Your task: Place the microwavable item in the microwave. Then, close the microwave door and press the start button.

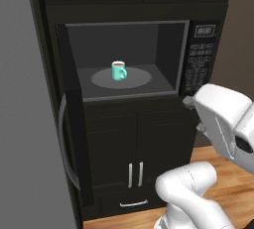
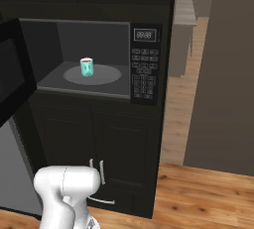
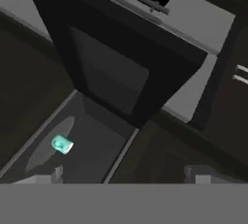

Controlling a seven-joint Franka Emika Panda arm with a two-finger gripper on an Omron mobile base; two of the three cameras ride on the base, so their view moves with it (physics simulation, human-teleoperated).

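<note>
The small teal mug (image 1: 118,70) (image 2: 87,67) with brown liquid stands upright on the grey turntable (image 1: 136,80) (image 2: 104,76) inside the black microwave (image 1: 171,39) (image 2: 49,39). The microwave door (image 1: 74,139) (image 2: 12,74) is swung wide open to the left, its silver bar handle (image 1: 61,139) facing outward. The keypad panel (image 1: 198,59) (image 2: 145,64) sits to the right of the cavity. In the hand view my gripper (image 3: 126,177) is open and holds nothing. It stays outside the cavity, looking at the mug (image 3: 62,144) and the door's glass window (image 3: 111,68).
Dark cabinet doors with short silver handles (image 1: 135,173) (image 2: 96,171) sit under the microwave, and more cabinets are above it. A tall grey panel (image 1: 25,124) stands to the left behind the open door. Wooden floor (image 2: 208,193) lies to the right.
</note>
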